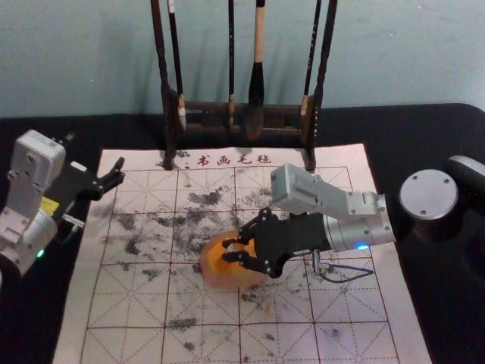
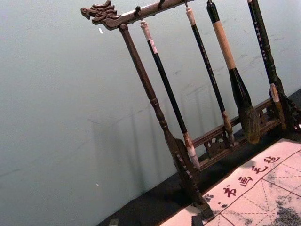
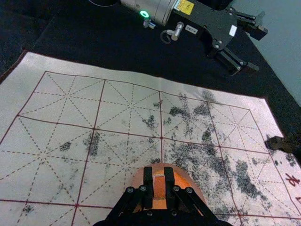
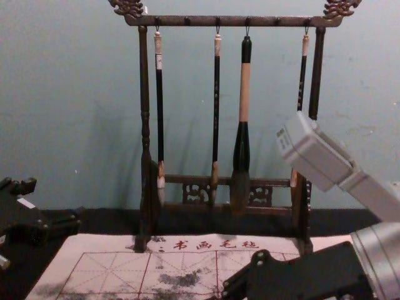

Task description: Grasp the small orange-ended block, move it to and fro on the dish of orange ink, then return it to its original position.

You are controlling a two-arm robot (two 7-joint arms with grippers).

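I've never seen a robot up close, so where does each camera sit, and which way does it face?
Head: forward and down at the mat, dish, left arm and right arm.
Right wrist: past the right gripper, closed on the block, towards the left gripper.
Left wrist: towards the brush rack and wall; fingertips peek in below.
Chest: lower, forward at the brush rack; arms enter from both sides.
Shared: head and chest both show brush rack and mat.

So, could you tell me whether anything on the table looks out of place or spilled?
Dark smudges are scattered over the mat, and a small orange mark lies just on the near side of the dish, possibly a drip. The right gripper holds the block at the dish; nothing else stands out.
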